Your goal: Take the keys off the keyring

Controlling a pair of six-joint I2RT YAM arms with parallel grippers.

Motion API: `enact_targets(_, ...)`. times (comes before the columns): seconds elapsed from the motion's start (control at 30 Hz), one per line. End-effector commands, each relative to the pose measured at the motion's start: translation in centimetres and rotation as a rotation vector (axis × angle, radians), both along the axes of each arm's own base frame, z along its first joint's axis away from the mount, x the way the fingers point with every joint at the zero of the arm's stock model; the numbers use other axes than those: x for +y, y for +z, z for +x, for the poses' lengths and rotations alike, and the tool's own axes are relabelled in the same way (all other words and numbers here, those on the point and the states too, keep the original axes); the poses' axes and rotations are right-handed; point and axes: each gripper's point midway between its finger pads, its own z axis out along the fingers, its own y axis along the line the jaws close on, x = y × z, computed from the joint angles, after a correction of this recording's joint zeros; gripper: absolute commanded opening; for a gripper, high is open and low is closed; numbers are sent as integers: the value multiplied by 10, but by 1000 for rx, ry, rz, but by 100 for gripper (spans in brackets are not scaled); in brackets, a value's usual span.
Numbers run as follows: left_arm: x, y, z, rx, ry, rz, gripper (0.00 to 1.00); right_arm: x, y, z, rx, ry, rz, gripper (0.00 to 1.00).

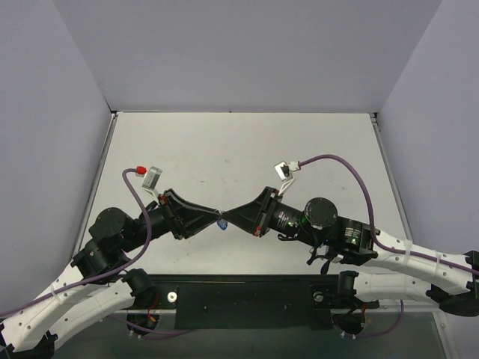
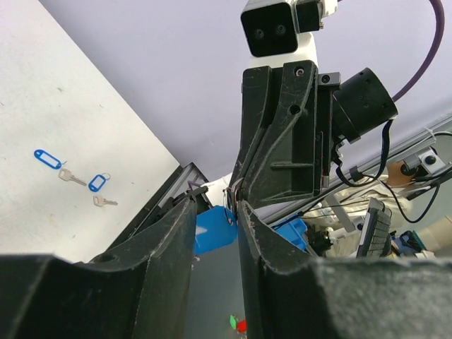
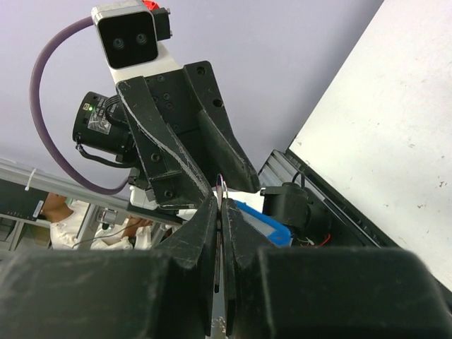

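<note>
1. The left gripper (image 1: pixel 212 219) and right gripper (image 1: pixel 233 217) meet tip to tip above the middle of the near half of the white table (image 1: pixel 224 149).
2. The right gripper's fingers (image 3: pixel 201 219) are pressed together on the keyring (image 3: pixel 222 189), a thin wire loop that shows just above their tips in the right wrist view.
3. The keyring's blue tag (image 3: pixel 263 223) hangs just beside those tips, on the side towards the table.
4. The left gripper's fingers (image 2: pixel 176 233) stand moderately apart. The blue tag sits in the gap at their far end, and I cannot tell whether either pad touches it.
5. The two keys (image 2: pixel 70 176) lie flat on the table, off the ring and well apart from both grippers, seen only in the left wrist view. One lies just beside the other, and each has its own blue key tag (image 2: pixel 97 182).
6. From above, the black gripper bodies cover the ring, but the blue tag shows plainly just below where the tips meet.
7. In each wrist view the opposite gripper and its wrist camera (image 2: pixel 272 27) fill the centre, backed by grey walls.
8. A purple cable (image 1: pixel 352 168) arches over the right arm.
</note>
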Motion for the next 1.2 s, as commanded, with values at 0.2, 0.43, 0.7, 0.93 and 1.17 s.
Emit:
enact_targets(0.2,-2,20,-10,-54,-56,-12,50,-2,24,-19,-21,74,76,0)
enact_targets(0.43,1,27,-14,-71,-66,-13,54,-2,23,-19,-22,75,74,0)
enact_targets(0.7,1,35,-25,-104,-116,4,54,-5,23,-20,-27,75,65,0)
enact_targets(0.93,4,39,-29,-135,-125,37,54,-6,24,-25,-28,99,61,0)
enact_targets(1.17,2,37,-32,-157,-151,76,52,-5,28,-28,-36,121,58,0)
